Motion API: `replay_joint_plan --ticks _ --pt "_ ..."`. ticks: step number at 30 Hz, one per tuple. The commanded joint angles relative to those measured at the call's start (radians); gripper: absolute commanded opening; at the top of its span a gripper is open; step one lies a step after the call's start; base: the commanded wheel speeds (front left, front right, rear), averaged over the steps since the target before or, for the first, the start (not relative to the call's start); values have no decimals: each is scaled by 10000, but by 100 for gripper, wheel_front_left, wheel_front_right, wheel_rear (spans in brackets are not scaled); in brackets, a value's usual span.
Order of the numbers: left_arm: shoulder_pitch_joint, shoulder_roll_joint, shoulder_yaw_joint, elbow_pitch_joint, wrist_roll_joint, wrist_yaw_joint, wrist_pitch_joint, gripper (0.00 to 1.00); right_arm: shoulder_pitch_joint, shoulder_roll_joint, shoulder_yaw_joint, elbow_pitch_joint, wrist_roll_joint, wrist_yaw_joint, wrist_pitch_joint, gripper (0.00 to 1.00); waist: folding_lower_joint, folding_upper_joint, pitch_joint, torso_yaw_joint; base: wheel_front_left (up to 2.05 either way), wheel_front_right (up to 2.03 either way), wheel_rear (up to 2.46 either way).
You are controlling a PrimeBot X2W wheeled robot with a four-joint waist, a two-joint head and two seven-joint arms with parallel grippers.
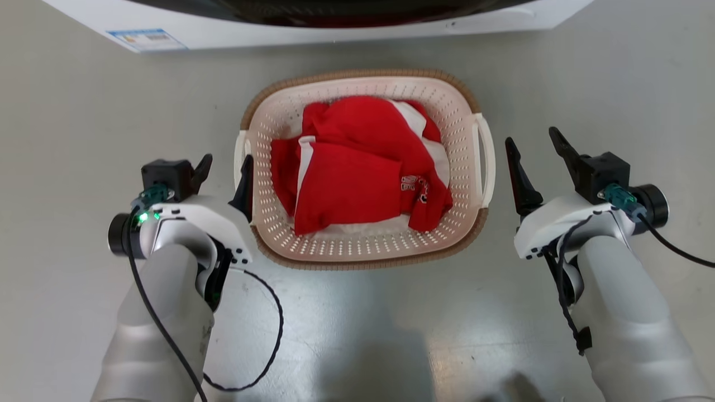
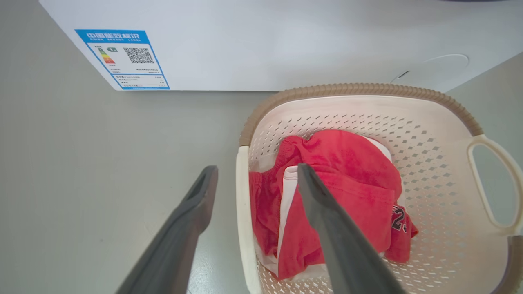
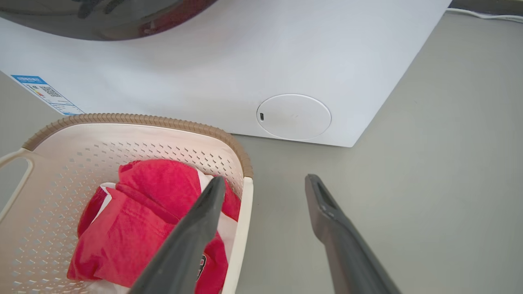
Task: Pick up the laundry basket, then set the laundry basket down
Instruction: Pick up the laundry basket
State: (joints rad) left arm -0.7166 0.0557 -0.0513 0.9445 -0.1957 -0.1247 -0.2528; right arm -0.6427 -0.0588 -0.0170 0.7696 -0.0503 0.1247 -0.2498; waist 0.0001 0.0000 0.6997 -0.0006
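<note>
On the floor point(image 1: 357, 335) by the washer point(image 1: 335, 33), the laundry basket point(image 1: 363, 75) looks stiff, light and best lifted by its side handles point(image 1: 485, 162), where left tool point(image 1: 228, 159) and right tool point(image 1: 530, 137) hang spread

The grey floor point(image 1: 84, 139) carries the laundry basket point(image 1: 363, 245), standing just before the white washer point(image 1: 279, 33).

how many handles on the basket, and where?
2. The left handle is on the left side of the basket, by the open left tool. The right handle is on the opposite side, near the open right tool. None looks hidden.
</note>
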Motion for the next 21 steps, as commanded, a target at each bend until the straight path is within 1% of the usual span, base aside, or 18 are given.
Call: replay_joint_plan --ticks 1,5,10,13,21 --pt "-107 216 114 -61 -78 -59 -90 100 21 84 293 -59 56 60 -120 100 0 0 232 6 0 0 0" --pt "-414 190 -159 244 -42 -59 -90 100 -214 84 485 114 175 60 -120 100 -1 0 639 60 0 0 0" --pt "-702 207 -227 582 84 -34 -90 100 -456 85 583 373 201 60 -120 100 -1 0 975 124 0 0 0" --pt "-856 227 -254 764 168 42 -90 100 -591 85 591 526 238 60 -120 100 -1 0 1147 167 0 0 0" --pt "-1232 213 -410 1089 296 27 -90 100 -911 85 458 944 255 60 -120 100 -1 0 1583 275 0 0 0"
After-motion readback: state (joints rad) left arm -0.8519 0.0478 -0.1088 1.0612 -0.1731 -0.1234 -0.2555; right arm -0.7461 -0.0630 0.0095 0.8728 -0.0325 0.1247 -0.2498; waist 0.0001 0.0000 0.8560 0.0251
